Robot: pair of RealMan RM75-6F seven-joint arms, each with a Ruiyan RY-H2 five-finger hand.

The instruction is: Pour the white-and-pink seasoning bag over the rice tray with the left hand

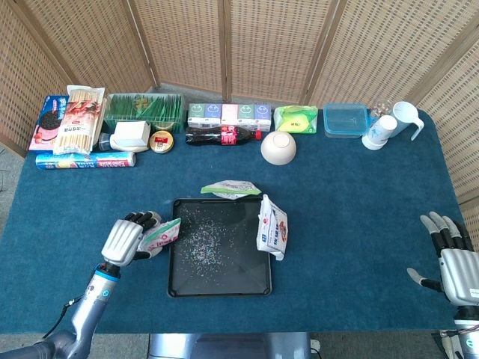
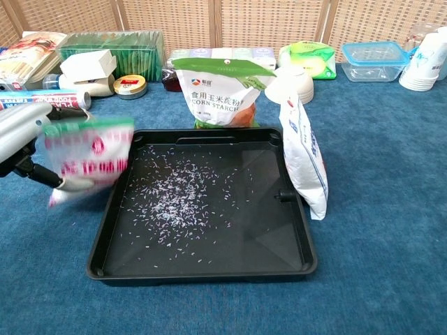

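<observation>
My left hand (image 1: 128, 238) (image 2: 21, 136) grips the white-and-pink seasoning bag (image 1: 162, 235) (image 2: 89, 157) at the left rim of the black tray (image 1: 220, 289) (image 2: 202, 269). The bag hangs upright and blurred in the chest view, its right edge overlapping the tray's left wall. Grains of rice (image 1: 202, 243) (image 2: 171, 199) lie scattered across the tray floor. My right hand (image 1: 451, 259) stays at the table's far right edge, fingers spread and holding nothing; the chest view does not show it.
A corn starch bag (image 2: 222, 91) (image 1: 230, 189) stands at the tray's far rim, and a white bag (image 2: 305, 157) (image 1: 272, 226) leans on its right rim. Boxes, a cola bottle (image 1: 221, 135), a bowl (image 1: 278, 147), cups and a blue container (image 1: 346, 120) line the back.
</observation>
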